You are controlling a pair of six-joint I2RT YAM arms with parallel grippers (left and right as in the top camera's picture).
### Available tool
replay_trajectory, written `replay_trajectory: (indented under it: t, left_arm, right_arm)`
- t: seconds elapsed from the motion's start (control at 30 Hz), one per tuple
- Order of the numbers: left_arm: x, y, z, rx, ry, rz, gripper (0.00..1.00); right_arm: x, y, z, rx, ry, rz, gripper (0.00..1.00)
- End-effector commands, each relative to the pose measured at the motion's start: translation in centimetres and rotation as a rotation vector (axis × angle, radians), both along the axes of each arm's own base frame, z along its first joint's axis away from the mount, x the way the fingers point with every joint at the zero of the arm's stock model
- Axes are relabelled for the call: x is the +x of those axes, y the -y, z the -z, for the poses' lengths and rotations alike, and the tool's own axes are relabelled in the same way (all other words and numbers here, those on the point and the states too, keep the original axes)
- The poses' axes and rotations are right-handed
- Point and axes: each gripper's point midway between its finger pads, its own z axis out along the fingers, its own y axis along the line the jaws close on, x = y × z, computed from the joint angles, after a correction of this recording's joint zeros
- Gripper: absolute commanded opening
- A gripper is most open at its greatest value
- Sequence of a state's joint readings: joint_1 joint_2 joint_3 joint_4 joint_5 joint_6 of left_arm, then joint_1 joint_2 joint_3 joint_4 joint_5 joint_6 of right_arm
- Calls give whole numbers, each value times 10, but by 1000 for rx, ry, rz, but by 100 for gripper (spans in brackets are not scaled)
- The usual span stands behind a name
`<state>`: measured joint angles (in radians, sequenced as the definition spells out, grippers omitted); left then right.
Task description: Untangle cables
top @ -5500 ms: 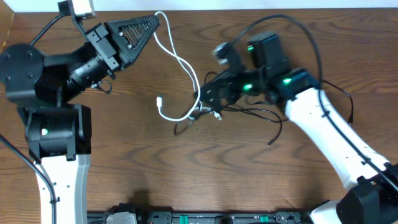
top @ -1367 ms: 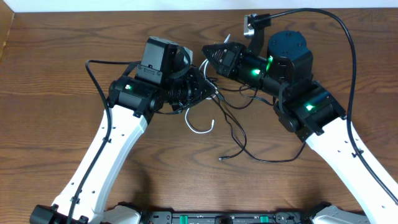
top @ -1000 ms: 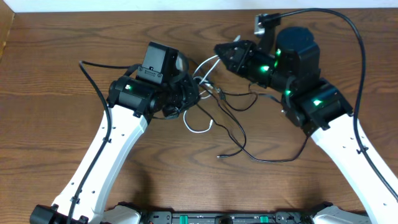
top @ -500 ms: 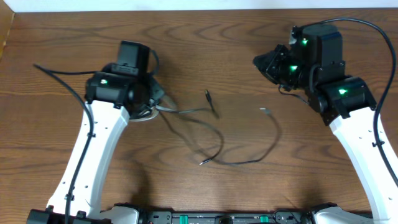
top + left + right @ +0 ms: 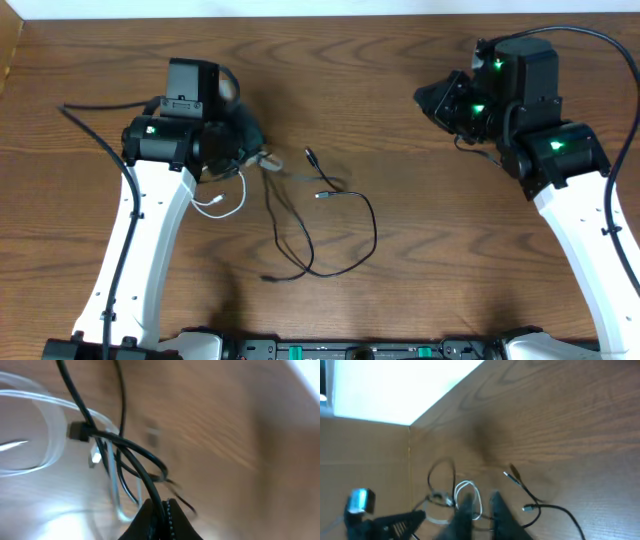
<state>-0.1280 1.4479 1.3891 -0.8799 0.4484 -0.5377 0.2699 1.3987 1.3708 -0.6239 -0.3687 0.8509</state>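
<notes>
A thin black cable (image 5: 372, 225) lies loose on the wooden table (image 5: 450, 260) near the centre. It runs in open curves from the left claw (image 5: 252, 152) toward 4 o'clock, rounds a wide bend and ends in a free tip at about 6 o'clock. Two small plugs lie near each other at the top of the curves. I cannot tell whether this is one black cable or two. A white cable (image 5: 222, 205) forms a small loop just at 7 o'clock of the left claw, and the two still meet near that claw.

In the left wrist view the left claw (image 5: 161, 507) is pinched tight on the black cable (image 5: 135, 452), which enters between its tips. The white cable (image 5: 50, 435) curves pale and glassy behind it. This view is smeared, and only the fingertips show at the bottom edge.

The right claw (image 5: 428, 100) hangs at 2 o'clock, well apart from both cables. In the right wrist view the right claw (image 5: 479, 502) shows a narrow gap with nothing in it. Beyond it lie the white cable (image 5: 468, 489) and the black cable (image 5: 540, 507), small and dim.
</notes>
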Motion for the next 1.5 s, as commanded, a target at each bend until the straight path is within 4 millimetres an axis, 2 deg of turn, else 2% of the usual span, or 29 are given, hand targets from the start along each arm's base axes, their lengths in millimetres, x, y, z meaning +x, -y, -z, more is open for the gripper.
replay_trajectory:
  t: [0.0, 0.13, 0.2, 0.37, 0.53, 0.63, 0.77, 0.8, 0.9, 0.93, 1.03, 1.13, 1.23, 1.3, 1.4, 1.47]
  left_arm:
    - [-20, 59, -43, -310, 98, 329, 8]
    - [-31, 82, -79, -512, 171, 479, 7]
    - [-37, 88, -93, -578, 202, 537, 7]
    - [-38, 91, -103, -645, 168, 528, 7]
    - [-49, 96, -121, -729, 207, 624, 8]
    - [-52, 97, -123, -739, 212, 639, 7]
    - [-56, 102, -123, -744, 206, 660, 7]
    - [-58, 105, -123, -744, 206, 669, 7]
    - [-60, 110, -124, -742, 218, 692, 8]
    - [-59, 110, -124, -739, 221, 690, 7]
    - [-48, 104, -113, -675, 218, 622, 7]
    - [-28, 84, -81, -520, 152, 444, 7]
    - [-10, 34, -26, -257, -15, 114, 7]
    - [-11, -5, 1, -92, -116, -91, 7]
    - [-19, -39, 19, 51, -188, -244, 8]
    - [-20, -42, 20, 61, -195, -253, 7]
  right_arm:
    - [-6, -12, -5, -66, 75, -100, 22]
    - [-12, -24, -4, -88, 96, -151, 41]
    - [-14, -29, -4, -88, 95, -166, 46]
    - [-16, -48, 5, -91, 85, -209, 52]
    - [-8, -57, 22, -95, 53, -221, 54]
    - [-4, -65, 29, -66, 33, -233, 54]
    - [-2, -87, 31, -16, 50, -306, 55]
    - [-1, -91, 32, -15, 52, -313, 52]
    - [2, -96, 41, -29, 44, -312, 3]
    - [3, -95, 44, -37, 39, -305, 2]
    - [7, -83, 56, -88, 5, -254, 1]
    - [10, -64, 67, -143, -36, -191, 1]
    - [12, -37, 81, -207, -94, -112, 1]
    - [12, -18, 90, -256, -138, -48, 1]
    - [9, 3, 101, -300, -205, 47, 1]
    - [9, 6, 102, -306, -214, 65, 1]
